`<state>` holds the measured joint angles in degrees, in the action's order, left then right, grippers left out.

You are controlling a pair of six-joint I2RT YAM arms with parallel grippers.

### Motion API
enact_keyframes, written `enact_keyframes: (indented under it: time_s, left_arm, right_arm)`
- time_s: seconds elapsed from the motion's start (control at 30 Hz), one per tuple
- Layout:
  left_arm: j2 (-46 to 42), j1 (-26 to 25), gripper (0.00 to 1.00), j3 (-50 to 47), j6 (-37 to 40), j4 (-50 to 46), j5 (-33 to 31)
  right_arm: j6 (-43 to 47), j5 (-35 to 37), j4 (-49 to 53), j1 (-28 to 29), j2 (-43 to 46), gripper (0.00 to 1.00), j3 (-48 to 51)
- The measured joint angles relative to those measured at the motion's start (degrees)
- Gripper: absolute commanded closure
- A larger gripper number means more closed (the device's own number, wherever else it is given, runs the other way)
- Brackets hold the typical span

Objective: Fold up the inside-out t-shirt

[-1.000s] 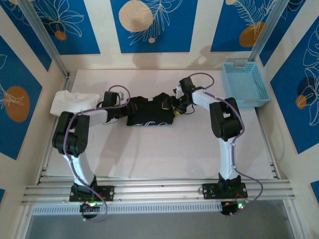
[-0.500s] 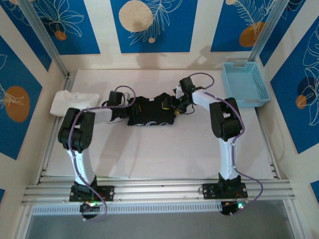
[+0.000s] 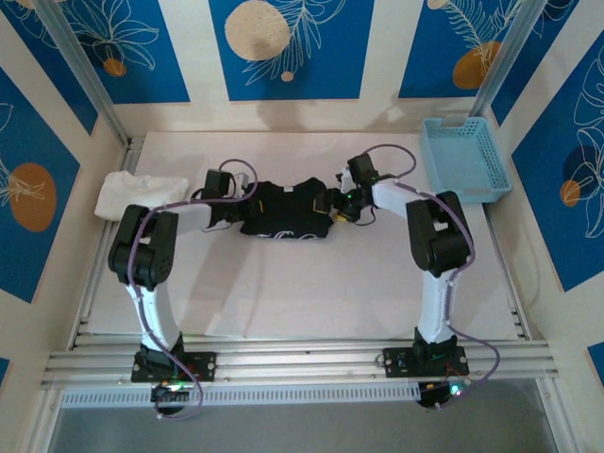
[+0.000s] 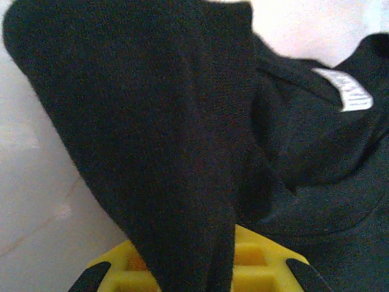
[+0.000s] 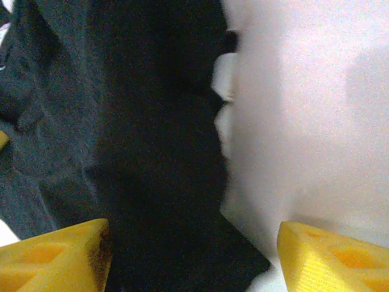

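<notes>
Centre of frame: black t-shirt (image 3: 283, 217) bunched; left claw (image 4: 197, 267) clamped tight on its cloth; right claw (image 5: 194, 255) wide apart, gripping nothing.

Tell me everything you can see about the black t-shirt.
The black t-shirt is soft knit cloth, bunched on the white table. A white sewn tag shows, and whitish print runs along its near edge. The left gripper has its jaws shut on a fold; the right gripper straddles its edge, jaws open.
</notes>
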<state>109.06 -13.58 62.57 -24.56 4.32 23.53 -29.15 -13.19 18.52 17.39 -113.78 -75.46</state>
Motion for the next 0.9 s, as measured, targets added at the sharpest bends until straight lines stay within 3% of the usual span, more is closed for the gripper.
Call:
enact_keyframes:
  time_s: [0.13,0.37,0.6,0.9]
  left_arm:
    - [-7.5,1.5,1.0,0.0,6.4,-5.9,-3.0]
    - [-17.4,2.6,1.0,4.9,20.0,-18.1,-18.0]
    - [-16.3,6.3,1.0,16.3,29.0,-28.3,-27.8]
    - [-12.0,8.2,1.0,30.9,37.1,-43.0,-33.0]
  right_arm:
    - [-1.1,3.7,-6.8,-0.1,9.4,0.29,8.1]
    - [-2.2,9.5,-18.4,3.8,14.6,0.3,15.4]
    - [-0.8,11.8,-21.2,6.6,14.3,0.3,16.2]
    - [-0.9,11.9,-22.5,4.0,14.1,0.3,16.2]
